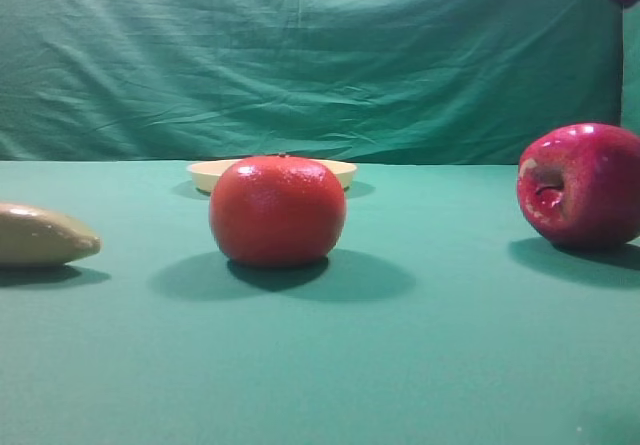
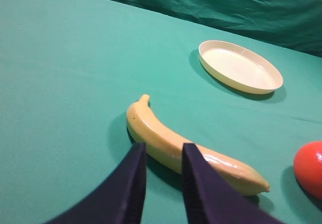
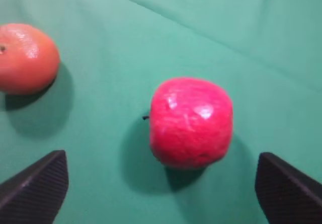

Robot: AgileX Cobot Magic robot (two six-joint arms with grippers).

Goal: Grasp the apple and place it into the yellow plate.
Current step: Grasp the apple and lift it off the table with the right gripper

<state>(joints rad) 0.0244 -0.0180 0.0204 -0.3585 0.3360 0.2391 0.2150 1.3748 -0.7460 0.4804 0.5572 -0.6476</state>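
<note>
crimson apple: on the green table, near its right edge
right gripper: jaws spread wide, apple lying free between them
left gripper: narrow gap, probably empty
yellow plate: toward the far edge

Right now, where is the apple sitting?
The apple lies on the green cloth at the far right of the high view, right of the tomato, not in the plate.

Glossy crimson apple lies tipped on its side near the table's right edge, stem hollow facing left. Shallow cream-yellow plate sits empty toward the back.
</note>
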